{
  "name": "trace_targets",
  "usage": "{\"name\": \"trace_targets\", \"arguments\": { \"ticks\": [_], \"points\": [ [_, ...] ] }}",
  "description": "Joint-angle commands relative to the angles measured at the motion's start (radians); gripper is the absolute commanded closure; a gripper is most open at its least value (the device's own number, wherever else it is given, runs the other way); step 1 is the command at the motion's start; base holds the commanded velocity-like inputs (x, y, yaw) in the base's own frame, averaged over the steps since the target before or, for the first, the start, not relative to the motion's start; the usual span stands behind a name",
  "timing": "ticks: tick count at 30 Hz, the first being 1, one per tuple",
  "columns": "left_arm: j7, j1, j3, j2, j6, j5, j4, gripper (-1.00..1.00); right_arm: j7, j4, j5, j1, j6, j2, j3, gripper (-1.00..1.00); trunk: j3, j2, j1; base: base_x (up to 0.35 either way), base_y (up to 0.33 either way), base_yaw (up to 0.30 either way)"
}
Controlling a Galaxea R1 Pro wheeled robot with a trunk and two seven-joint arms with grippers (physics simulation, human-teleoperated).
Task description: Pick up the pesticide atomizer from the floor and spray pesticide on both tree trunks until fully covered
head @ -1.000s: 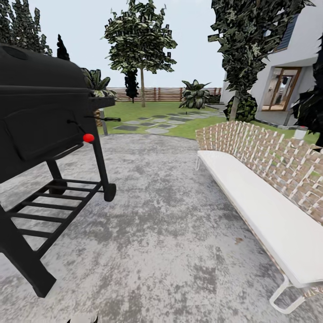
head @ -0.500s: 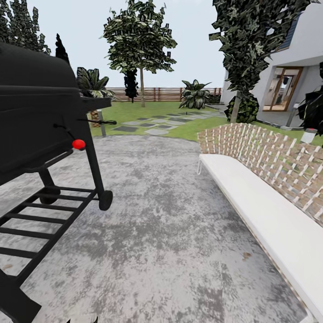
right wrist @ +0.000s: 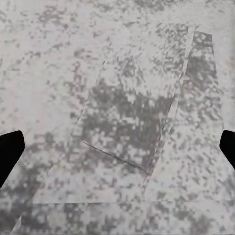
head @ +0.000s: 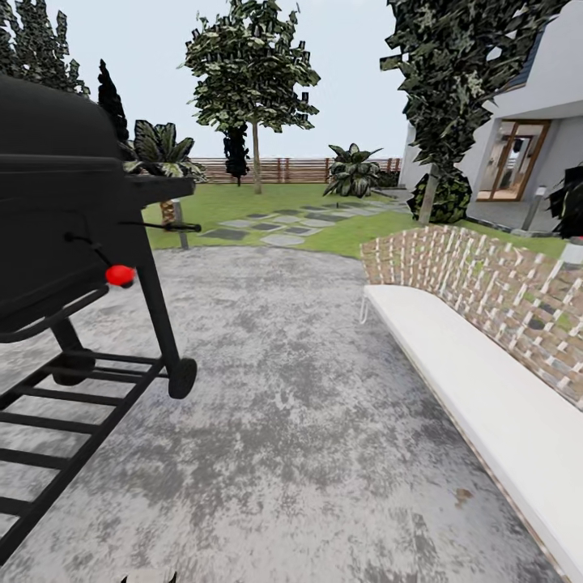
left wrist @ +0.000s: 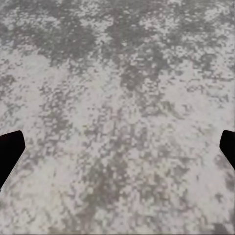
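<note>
The garden's green lawn (head: 243, 201) with grey stepping slabs (head: 282, 239) lies ahead, past the patio, closed off by a brown slat fence (head: 295, 169). Two leafy trees rise there: one at the centre (head: 253, 69) by the fence, and a taller one (head: 453, 65) at the right near the house. The pesticide atomizer is at the right edge, behind the bench's back. My left gripper (left wrist: 117, 147) is open over speckled grey paving, its dark fingertips (left wrist: 10, 149) at the picture's edges. My right gripper (right wrist: 117, 147) is open too, over the same paving, with nothing between its fingers.
A black barbecue grill (head: 57, 219) on wheels with a red knob (head: 120, 274) stands close on the left. A long white bench (head: 478, 389) with a woven back runs along the right. Grey patio paving (head: 283, 405) lies between them. A white house (head: 526, 121) is at the far right.
The whole head view has shifted: the camera has moved forward, so the grill has slid left and down, and the bench has slid right. Nothing in the scene itself has moved.
</note>
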Motion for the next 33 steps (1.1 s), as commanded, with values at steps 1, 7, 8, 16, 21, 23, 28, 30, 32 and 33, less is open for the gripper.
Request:
{"name": "trace_targets", "arguments": {
  "ticks": [1,7,8,16,21,23,28,30,32,33],
  "points": [
    [0.0,-0.001,0.002,0.0,-0.003,0.001,0.001,-1.0,-0.001,0.001,0.002,0.0,-0.003,-0.001,0.002,-1.0,-0.001,0.0,0.0,0.339,0.0,0.0],
    [0.0,-0.001,0.002,0.0,-0.003,0.001,0.001,-1.0,-0.001,0.001,0.001,0.0,-0.003,-0.001,0.001,-1.0,-0.001,0.0,0.0,0.339,0.0,0.0],
    [0.0,-0.001,0.002,0.0,-0.003,0.001,0.001,-1.0,-0.001,0.001,0.001,0.0,-0.003,-0.001,0.001,-1.0,-0.001,0.0,0.0,0.339,0.0,0.0],
    [0.0,-0.001,0.002,0.0,-0.003,0.001,0.001,-1.0,-0.001,0.001,0.001,0.0,-0.003,-0.001,0.001,-1.0,-0.001,0.0,0.0,0.339,0.0,0.0],
    [0.0,-0.001,0.002,0.0,-0.003,0.001,0.001,-1.0,-0.001,0.0,0.001,0.0,-0.003,-0.001,0.001,-1.0,-0.001,0.0,0.0,0.339,0.0,0.0],
    [0.0,-0.001,0.002,0.0,-0.003,0.001,0.001,-1.0,-0.001,0.0,0.001,0.0,-0.003,-0.001,0.0,-1.0,-0.001,0.0,0.0,0.339,0.0,0.0],
    [0.0,-0.001,0.002,0.0,-0.003,0.001,0.001,-1.0,-0.001,-0.001,-0.001,0.0,-0.003,-0.001,-0.001,-1.0,-0.004,0.0,0.0,0.339,0.0,0.0],
    [0.0,-0.001,0.002,0.0,-0.003,0.001,0.001,-1.0,-0.001,-0.001,-0.001,0.0,-0.003,-0.001,-0.001,-1.0,-0.007,0.0,0.0,0.339,0.0,0.0],
    [0.0,-0.001,0.002,0.0,-0.003,0.001,0.001,-1.0,-0.001,-0.001,-0.001,0.0,-0.003,-0.001,-0.001,-1.0,-0.01,0.0,0.0,0.339,0.0,0.0],
    [0.0,-0.001,0.002,0.0,-0.003,0.001,0.001,-1.0,-0.001,-0.001,-0.001,0.0,-0.003,-0.001,-0.001,-1.0,-0.011,0.0,0.0,0.339,0.0,0.0]
  ]
}}
